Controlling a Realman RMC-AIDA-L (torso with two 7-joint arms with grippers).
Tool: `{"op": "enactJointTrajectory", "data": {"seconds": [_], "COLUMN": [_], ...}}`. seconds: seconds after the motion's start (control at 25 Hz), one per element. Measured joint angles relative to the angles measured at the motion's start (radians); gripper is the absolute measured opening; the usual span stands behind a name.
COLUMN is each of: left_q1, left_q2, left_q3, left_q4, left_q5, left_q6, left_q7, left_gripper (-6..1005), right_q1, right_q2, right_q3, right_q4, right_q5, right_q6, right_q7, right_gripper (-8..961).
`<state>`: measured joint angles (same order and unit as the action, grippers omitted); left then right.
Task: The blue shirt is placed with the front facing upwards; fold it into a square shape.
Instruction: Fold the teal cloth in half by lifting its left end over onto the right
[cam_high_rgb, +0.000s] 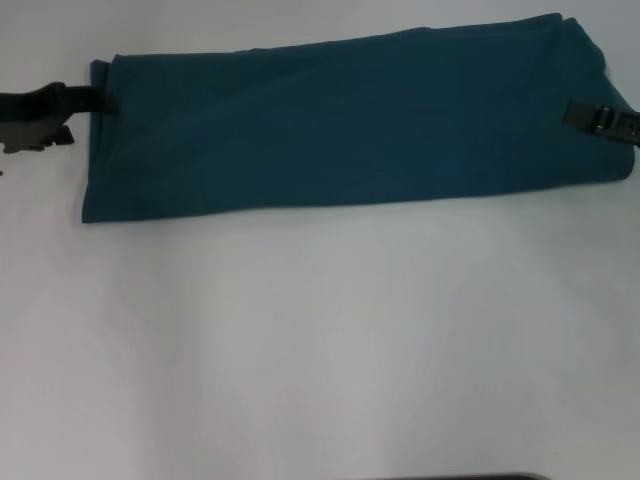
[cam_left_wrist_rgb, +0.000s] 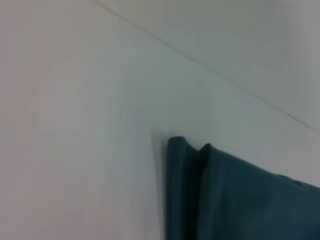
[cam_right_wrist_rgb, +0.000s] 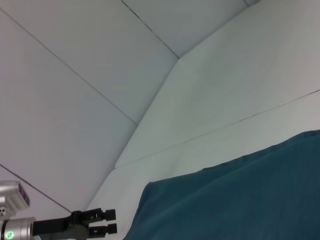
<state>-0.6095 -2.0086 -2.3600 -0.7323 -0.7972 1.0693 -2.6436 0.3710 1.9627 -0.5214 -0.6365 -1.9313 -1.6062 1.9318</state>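
The blue shirt (cam_high_rgb: 340, 120) lies on the white table as a long, flat folded band running left to right at the far side. No letters or collar show. My left gripper (cam_high_rgb: 108, 100) is at the band's left end, by its far corner. In the right wrist view this gripper (cam_right_wrist_rgb: 111, 221) shows its two fingers a little apart with nothing between them, beside the shirt's edge (cam_right_wrist_rgb: 240, 200). My right gripper (cam_high_rgb: 570, 114) is over the band's right end. The left wrist view shows a folded corner of the shirt (cam_left_wrist_rgb: 220, 195).
The white table (cam_high_rgb: 320, 340) stretches bare from the shirt to its near edge. A white wall with thin seams (cam_right_wrist_rgb: 150, 30) stands behind the table. A dark strip (cam_high_rgb: 460, 477) shows at the bottom of the head view.
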Motion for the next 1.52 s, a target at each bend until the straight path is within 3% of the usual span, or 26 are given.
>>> {"op": "enactJointTrajectory", "data": {"seconds": [0.36,1.52], "left_q1": [-0.007,-0.059], "left_q2": [-0.024,-0.025], "left_q3": [-0.001,0.001], "left_q4": [0.007,0.084], "left_q5": [0.051,0.049], "left_q6": [-0.041,-0.023], "left_q7": [-0.037,-0.050], "left_gripper": [865,865], "right_q1": [0.000,-0.002], "right_q2": [0.001,0.001], "right_q3": [0.000,0.001], "right_q4": [0.000,0.000], "right_q5": [0.000,0.000], "right_q6": [-0.001,-0.007], "right_q7": [0.001,0.005], "right_gripper": [827,828]}}
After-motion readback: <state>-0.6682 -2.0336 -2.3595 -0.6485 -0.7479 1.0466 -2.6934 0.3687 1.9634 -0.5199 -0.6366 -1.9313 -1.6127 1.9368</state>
